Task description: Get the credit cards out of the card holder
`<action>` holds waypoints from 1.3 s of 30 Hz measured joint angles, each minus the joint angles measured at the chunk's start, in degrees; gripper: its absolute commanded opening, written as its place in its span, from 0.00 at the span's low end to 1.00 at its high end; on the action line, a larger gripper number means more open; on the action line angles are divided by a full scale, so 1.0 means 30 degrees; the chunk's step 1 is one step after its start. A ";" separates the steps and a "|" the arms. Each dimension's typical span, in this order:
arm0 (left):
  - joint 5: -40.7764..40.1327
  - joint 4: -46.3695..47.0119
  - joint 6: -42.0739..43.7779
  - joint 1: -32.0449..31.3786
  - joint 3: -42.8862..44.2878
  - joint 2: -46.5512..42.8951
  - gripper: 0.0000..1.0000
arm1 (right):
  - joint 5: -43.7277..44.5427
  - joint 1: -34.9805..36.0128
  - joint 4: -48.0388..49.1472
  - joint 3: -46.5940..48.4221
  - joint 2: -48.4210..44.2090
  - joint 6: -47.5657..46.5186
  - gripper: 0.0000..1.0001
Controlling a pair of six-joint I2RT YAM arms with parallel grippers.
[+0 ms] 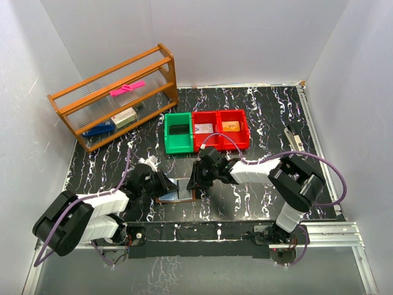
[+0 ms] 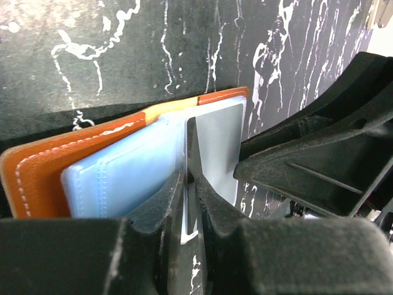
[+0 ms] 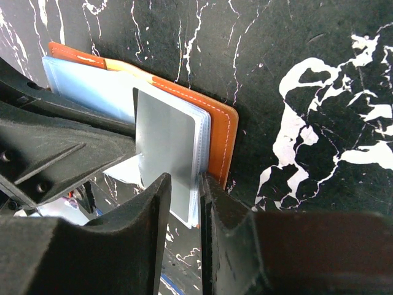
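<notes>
Two claws share the job: the left claw [image 2: 186, 181] closes in on the silver-grey plastic card [image 2: 215, 144], and the right claw [image 3: 186, 182] clamps the brown leather card holder [image 3: 219, 138], which lies open on the black marbled surface [image 3: 307, 55]. Slide the card straight out along its sleeve, keeping the holder pinned.

The card holder [image 3: 218, 141] lies on the table [image 1: 264, 117] near its front edge, between the left gripper [image 2: 186, 184] and the right gripper [image 3: 184, 190], a card [image 3: 166, 150] sticking partly out of it. A row of bins [image 1: 207, 114] sits behind it; a rack [image 1: 116, 98] stands rear left.
</notes>
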 measured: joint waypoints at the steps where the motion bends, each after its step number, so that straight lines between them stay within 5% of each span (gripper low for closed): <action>1: 0.0073 0.0102 0.0044 0.0000 -0.0029 -0.0007 0.14 | -0.0058 -0.0007 0.0029 -0.0007 0.0022 0.0029 0.22; 18: 0.0976 0.0175 0.1377 0.0342 -0.0015 -0.0896 0.00 | -0.0583 -0.0270 0.0605 -0.0284 0.0160 0.0270 0.21; 29: 0.1275 0.0933 0.1537 0.0364 0.0182 0.0787 0.16 | -0.0852 -0.0364 0.0758 -0.0284 0.0248 0.0561 0.22; 34: 0.1661 0.0823 0.2135 0.0561 0.0736 0.1464 0.00 | -0.0882 -0.0379 0.0736 -0.0284 0.0255 0.0568 0.22; 39: 0.1683 0.0503 0.2353 0.0663 0.0860 0.1508 0.00 | -0.0852 -0.0386 0.0707 -0.0284 0.0240 0.0568 0.22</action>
